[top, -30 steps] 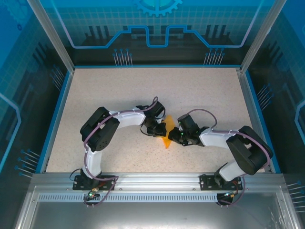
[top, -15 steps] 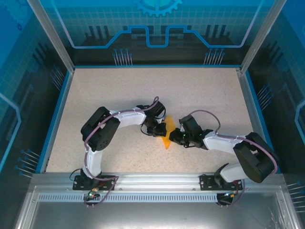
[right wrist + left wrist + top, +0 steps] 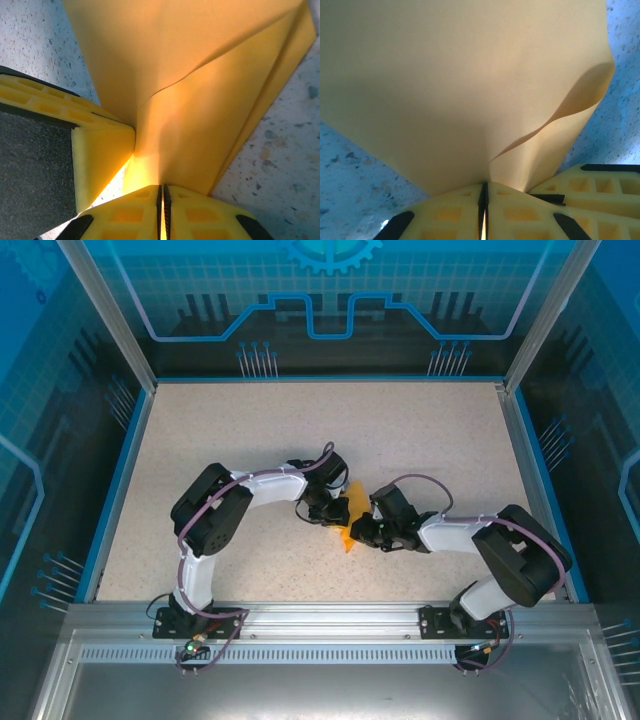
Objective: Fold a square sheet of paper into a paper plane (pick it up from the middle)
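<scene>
Overhead and wrist views of the shared grip. The paper [image 3: 347, 537], folded into a creased, pointed orange shape, sits near the middle of the table [image 3: 420, 440], directly between the two arms. The left gripper [image 3: 483, 186] is clenched on one edge, its jaws pressed together with the sheet fanning away from the pinch. The right gripper [image 3: 161, 188] is likewise clamped on the sheet from the opposite side, and a fold ridge runs from that pinch diagonally across the paper. In the overhead view the long axis of the paper runs near to far, with one point toward the arm bases and the other away from them. The grippers meet it crosswise, the left one from the left and the right one from the right. The two pinch points lie just beside each other: a yellow pad [image 3: 600, 185] of the right gripper stands at the edge of the left wrist view, and a pad [image 3: 95, 145] of the left gripper stands beside the sheet in the right wrist view. Neither arm is nearer, as both touch the paper. Whether the near tip rests on the table cannot be told. The coming move probably turns on this closeness, since with the grips so near together any pull apart or twist would act across the long axis, along the existing crease.
</scene>
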`<state>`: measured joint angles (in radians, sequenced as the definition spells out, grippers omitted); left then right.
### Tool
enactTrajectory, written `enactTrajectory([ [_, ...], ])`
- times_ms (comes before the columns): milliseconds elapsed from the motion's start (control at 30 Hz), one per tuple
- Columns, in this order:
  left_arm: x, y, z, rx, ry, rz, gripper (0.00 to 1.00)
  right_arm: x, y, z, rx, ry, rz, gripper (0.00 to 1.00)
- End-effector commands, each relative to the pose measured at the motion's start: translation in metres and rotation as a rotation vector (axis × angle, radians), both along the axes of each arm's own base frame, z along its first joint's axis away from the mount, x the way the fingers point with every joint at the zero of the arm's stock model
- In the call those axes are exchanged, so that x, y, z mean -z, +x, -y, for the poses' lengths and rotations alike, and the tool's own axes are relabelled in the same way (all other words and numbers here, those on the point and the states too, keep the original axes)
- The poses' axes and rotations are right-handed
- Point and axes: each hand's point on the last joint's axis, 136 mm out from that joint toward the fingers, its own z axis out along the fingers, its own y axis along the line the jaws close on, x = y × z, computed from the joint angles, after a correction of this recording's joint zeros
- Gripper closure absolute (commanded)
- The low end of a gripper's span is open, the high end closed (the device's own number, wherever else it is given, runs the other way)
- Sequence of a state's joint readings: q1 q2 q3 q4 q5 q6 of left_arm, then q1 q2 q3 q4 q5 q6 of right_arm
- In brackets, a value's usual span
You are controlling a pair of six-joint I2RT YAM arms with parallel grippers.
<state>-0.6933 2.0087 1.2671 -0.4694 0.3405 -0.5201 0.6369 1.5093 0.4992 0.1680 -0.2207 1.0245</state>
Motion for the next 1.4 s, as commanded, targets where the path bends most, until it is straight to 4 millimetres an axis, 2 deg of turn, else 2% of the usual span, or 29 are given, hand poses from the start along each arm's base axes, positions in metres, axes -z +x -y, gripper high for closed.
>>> enactTrajectory([
  [0, 0.057, -0.017, -0.043, 0.004, 0.235, -0.053, 0.89, -0.002, -0.006, -0.006, -0.036, 0.006, -0.001, 0.87],
  [200, 0.059, -0.018, -0.043, 0.006, 0.241, -0.057, 0.89, -0.018, -0.01, -0.009, -0.049, 0.028, 0.031, 0.86],
  [500, 0.06, -0.016, -0.043, 0.012, 0.247, -0.058, 0.89, -0.003, -0.026, -0.016, -0.074, 0.023, -0.011, 0.86],
  [833, 0.062, -0.017, -0.043, 0.017, 0.248, -0.061, 0.89, 0.01, -0.029, -0.016, -0.08, 0.007, -0.034, 0.86],
  [1133, 0.065, -0.018, -0.043, 0.016, 0.249, -0.071, 0.89, 0.01, -0.031, -0.018, -0.094, 0.001, -0.032, 0.85],
  [1367, 0.068, -0.021, -0.045, 0.015, 0.25, -0.076, 0.89, -0.016, -0.029, -0.022, -0.105, 0.036, 0.033, 0.83],
])
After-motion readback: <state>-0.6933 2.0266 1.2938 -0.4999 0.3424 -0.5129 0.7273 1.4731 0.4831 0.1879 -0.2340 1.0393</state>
